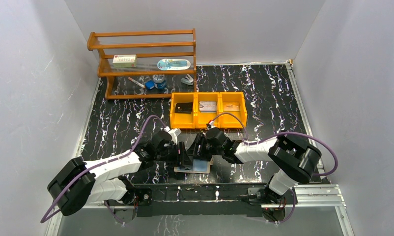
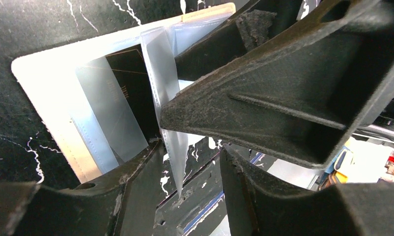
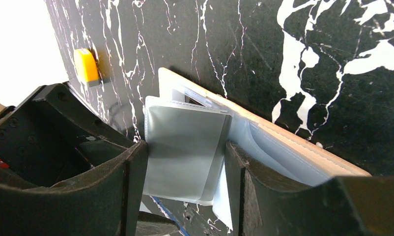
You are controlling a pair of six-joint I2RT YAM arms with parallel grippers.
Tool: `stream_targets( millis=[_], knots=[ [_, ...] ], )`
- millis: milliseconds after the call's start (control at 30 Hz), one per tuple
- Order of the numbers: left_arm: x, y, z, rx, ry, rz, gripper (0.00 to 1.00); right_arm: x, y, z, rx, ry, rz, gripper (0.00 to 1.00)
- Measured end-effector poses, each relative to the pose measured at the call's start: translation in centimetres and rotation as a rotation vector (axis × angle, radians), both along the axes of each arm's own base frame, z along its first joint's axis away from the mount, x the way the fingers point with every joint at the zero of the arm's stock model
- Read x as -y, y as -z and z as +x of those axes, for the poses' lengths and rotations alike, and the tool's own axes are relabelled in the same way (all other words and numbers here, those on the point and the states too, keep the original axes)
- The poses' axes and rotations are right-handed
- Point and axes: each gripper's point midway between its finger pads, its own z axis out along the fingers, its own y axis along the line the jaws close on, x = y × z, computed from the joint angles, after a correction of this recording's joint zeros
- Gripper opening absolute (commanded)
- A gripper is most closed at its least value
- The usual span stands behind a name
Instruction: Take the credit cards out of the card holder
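The tan card holder [image 1: 199, 168] lies open on the black marbled table near the front edge, and both grippers meet over it. My right gripper [image 3: 185, 153] is shut across the width of a clear plastic sleeve [image 3: 185, 125] and holds it up from the card holder [image 3: 303, 147]. That sleeve [image 2: 166, 105] shows edge-on in the left wrist view, its lower tip in the gap of my left gripper [image 2: 192, 160]. The left jaws stand apart on either side of it. A black credit card [image 2: 131, 78] sits in a flat sleeve of the card holder [image 2: 42, 83].
An orange three-compartment tray [image 1: 208, 119] behind the grippers holds a black card [image 1: 183, 107], a grey card [image 1: 208, 106] and a brownish card [image 1: 231, 106]. A wooden rack [image 1: 141, 46] with small items stands at the back left. Grey walls close in both sides.
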Motion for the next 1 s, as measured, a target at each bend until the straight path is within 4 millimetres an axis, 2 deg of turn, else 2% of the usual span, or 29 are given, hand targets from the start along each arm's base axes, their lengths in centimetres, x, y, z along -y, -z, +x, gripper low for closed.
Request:
stream_targets(
  millis=[433,600,767,1000],
  knots=[
    [1.5,-1.0,0.9,0.055,0.059,-0.04,0.42,0.9,-0.7,0.4,-0.023,-0.005,-0.034,0.81],
    [2.1,-1.3,1.0,0.06,0.077,-0.07,0.42,2.5,-1.6,0.5,-0.005,0.033,-0.082,0.83],
    [2.9,-2.2,1.2,0.075,0.096,-0.11,0.43,4.9,-2.7,1.2,0.045,0.119,-0.149,0.84],
    [4.1,-2.4,1.3,0.055,0.131,-0.136,0.44,8.2,-6.0,2.7,0.145,0.283,-0.14,0.83]
  ],
)
